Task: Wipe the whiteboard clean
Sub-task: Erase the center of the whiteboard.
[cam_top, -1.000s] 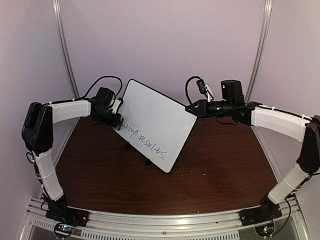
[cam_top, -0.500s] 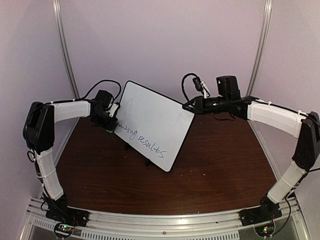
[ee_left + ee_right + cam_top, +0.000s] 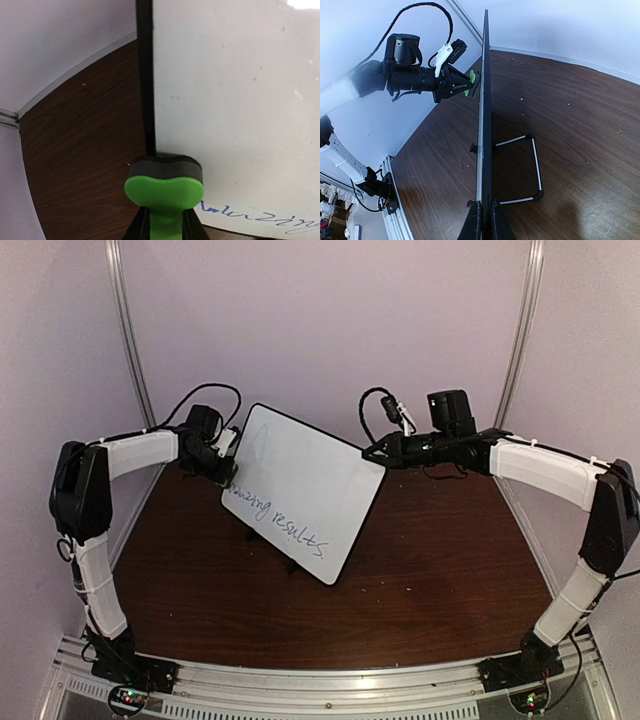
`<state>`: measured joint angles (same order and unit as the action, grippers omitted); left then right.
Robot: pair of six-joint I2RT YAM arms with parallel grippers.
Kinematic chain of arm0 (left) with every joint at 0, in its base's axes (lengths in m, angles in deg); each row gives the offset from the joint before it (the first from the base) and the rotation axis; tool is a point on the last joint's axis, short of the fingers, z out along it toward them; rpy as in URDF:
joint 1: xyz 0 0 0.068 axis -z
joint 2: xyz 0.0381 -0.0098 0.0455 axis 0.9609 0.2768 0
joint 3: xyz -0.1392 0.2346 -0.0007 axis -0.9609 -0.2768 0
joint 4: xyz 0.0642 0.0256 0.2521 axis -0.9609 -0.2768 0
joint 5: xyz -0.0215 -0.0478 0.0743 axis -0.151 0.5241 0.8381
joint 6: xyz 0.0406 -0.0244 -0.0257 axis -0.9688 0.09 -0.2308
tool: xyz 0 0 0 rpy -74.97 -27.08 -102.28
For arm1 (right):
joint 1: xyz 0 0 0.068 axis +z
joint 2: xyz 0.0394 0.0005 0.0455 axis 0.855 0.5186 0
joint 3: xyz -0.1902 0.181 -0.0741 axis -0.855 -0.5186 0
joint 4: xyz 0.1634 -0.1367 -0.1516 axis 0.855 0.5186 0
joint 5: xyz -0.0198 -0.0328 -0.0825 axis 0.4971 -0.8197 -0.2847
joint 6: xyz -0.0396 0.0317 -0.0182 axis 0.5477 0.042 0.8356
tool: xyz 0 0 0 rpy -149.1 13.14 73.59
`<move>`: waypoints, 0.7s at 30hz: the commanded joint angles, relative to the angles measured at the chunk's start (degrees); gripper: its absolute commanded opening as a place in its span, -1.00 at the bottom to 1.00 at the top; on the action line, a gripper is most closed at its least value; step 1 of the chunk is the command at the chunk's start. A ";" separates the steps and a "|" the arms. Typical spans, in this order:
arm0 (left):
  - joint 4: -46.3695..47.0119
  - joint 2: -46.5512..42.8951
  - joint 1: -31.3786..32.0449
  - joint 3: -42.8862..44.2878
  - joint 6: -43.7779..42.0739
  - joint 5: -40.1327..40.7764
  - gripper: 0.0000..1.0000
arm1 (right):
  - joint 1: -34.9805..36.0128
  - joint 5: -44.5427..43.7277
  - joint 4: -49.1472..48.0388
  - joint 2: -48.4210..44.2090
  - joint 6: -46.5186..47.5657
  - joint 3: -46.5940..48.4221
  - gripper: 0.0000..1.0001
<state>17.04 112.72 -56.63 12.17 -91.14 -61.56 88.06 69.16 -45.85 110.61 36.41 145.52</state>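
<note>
Left wrist view showed the left hand (image 3: 164, 226) clenched on the eraser (image 3: 164, 187) beside the whiteboard (image 3: 235, 100), its writing (image 3: 257, 219) running rightward from the hand; the right hand (image 3: 482, 220) pinched the opposite edge.

Left claw (image 3: 224, 470) clamped, right claw (image 3: 371, 452) clamped

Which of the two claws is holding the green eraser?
The left claw holds the green eraser by the whiteboard; the right claw clamps that board's edge instead.
</note>
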 commanded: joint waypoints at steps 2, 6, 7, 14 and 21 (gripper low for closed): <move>-0.97 0.49 -0.07 -5.22 1.13 -1.68 -0.89 | 2.08 4.76 2.80 0.97 1.67 0.26 -1.00; -1.93 0.72 0.71 -8.43 1.36 -0.49 -0.89 | 2.07 4.92 2.68 0.83 1.61 0.06 -1.00; -1.94 0.72 0.94 -9.33 1.64 -0.49 -0.89 | 2.03 5.04 2.56 0.81 1.61 0.07 -1.00; -1.34 1.73 1.07 -8.96 2.93 0.16 -0.91 | 2.07 5.45 2.15 0.52 1.78 -0.40 -1.00; 0.57 0.99 1.07 -1.31 2.25 -0.88 -0.90 | 2.03 5.50 2.30 0.62 2.10 -0.89 -1.00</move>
<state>13.00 113.36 -56.15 4.80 -88.95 -60.84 88.04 68.85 -45.31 110.61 36.04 145.52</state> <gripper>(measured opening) 0.201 0.042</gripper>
